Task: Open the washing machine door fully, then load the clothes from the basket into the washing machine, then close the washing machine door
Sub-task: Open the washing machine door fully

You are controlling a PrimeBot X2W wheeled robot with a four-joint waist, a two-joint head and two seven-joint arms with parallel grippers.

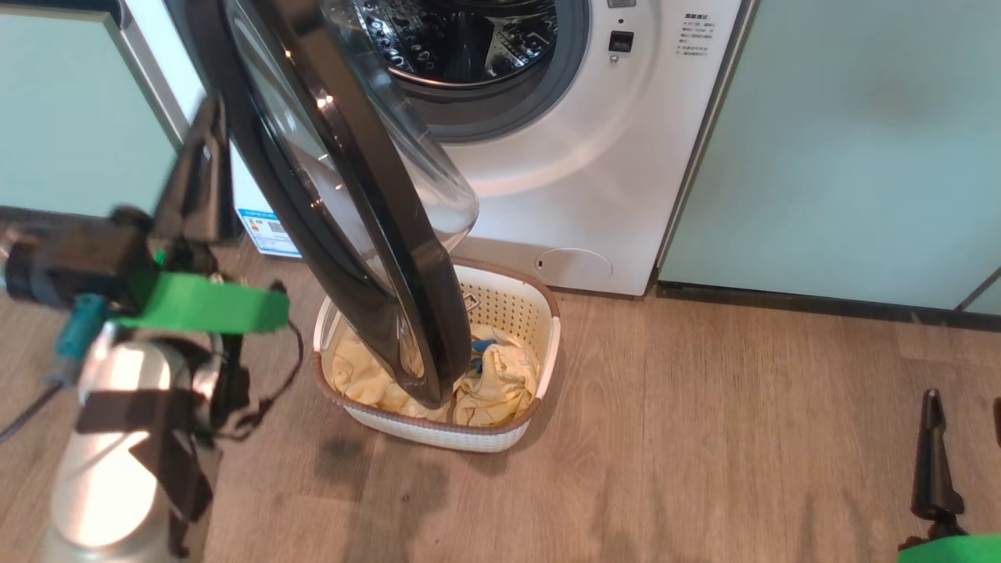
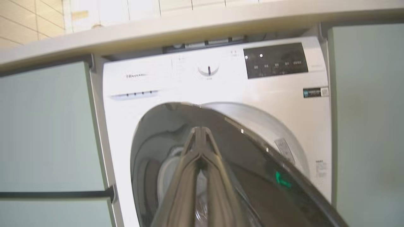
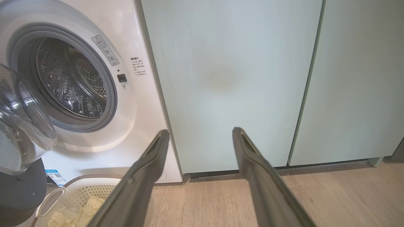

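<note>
The washing machine (image 1: 579,156) (image 2: 189,82) (image 3: 139,104) stands with its steel drum (image 1: 461,39) exposed. Its glossy black washing machine door (image 1: 344,203) (image 2: 252,164) (image 3: 22,132) is swung out partway and hangs over the left half of the basket (image 1: 512,293) (image 3: 79,195) on the floor. Pale yellow clothes (image 1: 500,375) (image 3: 75,214) lie in the basket. My left gripper (image 1: 213,105) (image 2: 199,129) is shut with nothing between its fingers, just left of the door's outer face. My right gripper (image 1: 963,422) (image 3: 200,134) is open and empty, low at the right, away from the basket.
Pale green cabinets (image 1: 844,141) (image 1: 70,109) flank the machine on both sides, under a countertop (image 2: 157,34). A blue-edged QR sticker (image 1: 270,231) sits low on the machine's left. Wood floor (image 1: 704,438) stretches right of the basket.
</note>
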